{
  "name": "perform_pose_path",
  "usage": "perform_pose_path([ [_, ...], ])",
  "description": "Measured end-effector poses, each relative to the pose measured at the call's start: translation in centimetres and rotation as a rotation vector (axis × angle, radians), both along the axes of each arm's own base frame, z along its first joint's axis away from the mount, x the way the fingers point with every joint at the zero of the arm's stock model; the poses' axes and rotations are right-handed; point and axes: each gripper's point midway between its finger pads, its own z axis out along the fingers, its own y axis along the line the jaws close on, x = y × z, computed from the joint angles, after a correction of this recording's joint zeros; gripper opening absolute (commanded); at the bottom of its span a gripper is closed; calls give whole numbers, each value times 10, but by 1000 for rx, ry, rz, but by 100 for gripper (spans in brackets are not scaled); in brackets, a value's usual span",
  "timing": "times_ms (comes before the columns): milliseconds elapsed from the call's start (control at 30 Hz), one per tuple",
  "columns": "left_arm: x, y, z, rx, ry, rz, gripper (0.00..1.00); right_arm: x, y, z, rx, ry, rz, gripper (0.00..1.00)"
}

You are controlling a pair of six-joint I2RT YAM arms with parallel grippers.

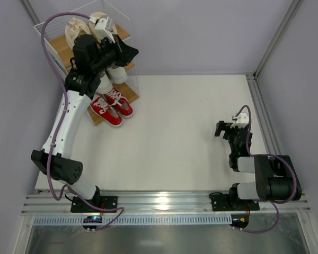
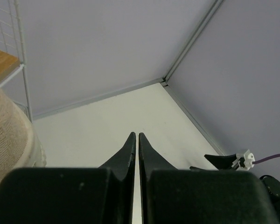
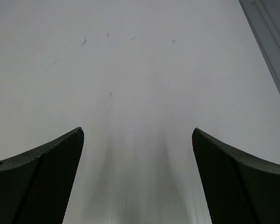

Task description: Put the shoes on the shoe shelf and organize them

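In the upper left of the top view, the shoe shelf (image 1: 57, 45) held beige shoes (image 1: 77, 29) on top, white shoes (image 1: 112, 74) in the middle and red shoes (image 1: 112, 107) on the lowest board. The left gripper (image 2: 136, 136) was pinched closed and empty; the right gripper (image 3: 137, 133) stood wide open.

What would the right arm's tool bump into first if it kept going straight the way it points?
Probably just the white table; the right tool is open, and its wrist view shows nothing else ahead.
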Motion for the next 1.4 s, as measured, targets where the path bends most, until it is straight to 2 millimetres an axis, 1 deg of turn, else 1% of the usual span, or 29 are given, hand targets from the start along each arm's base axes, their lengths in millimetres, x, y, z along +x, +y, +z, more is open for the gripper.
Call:
perform_pose_path([
  [67,4,4,-1,7,1,32,0,0,0,0,0,0,0,97],
  [233,22,24,-6,45,-13,164,0,0,0,0,0,0,0,97],
  [333,36,31,-16,65,-5,214,0,0,0,0,0,0,0,97],
  [433,53,33,-26,81,5,233,0,0,0,0,0,0,0,97],
  [533,64,32,-25,80,-7,240,0,0,0,0,0,0,0,97],
  [667,74,38,-24,77,-16,266,0,0,0,0,0,0,0,97],
  [767,79,41,-18,71,-28,280,0,0,0,0,0,0,0,97],
  [933,78,42,-13,58,-32,279,0,0,0,0,0,0,0,97],
  [1067,72,41,-8,32,-31,264,0,0,0,0,0,0,0,97],
  [1167,54,44,1,16,-36,256,0,0,0,0,0,0,0,97],
  [1267,27,51,19,12,-65,254,0,0,0,0,0,0,0,97],
  [1400,-18,64,42,38,-125,258,0,0,0,0,0,0,0,97],
])
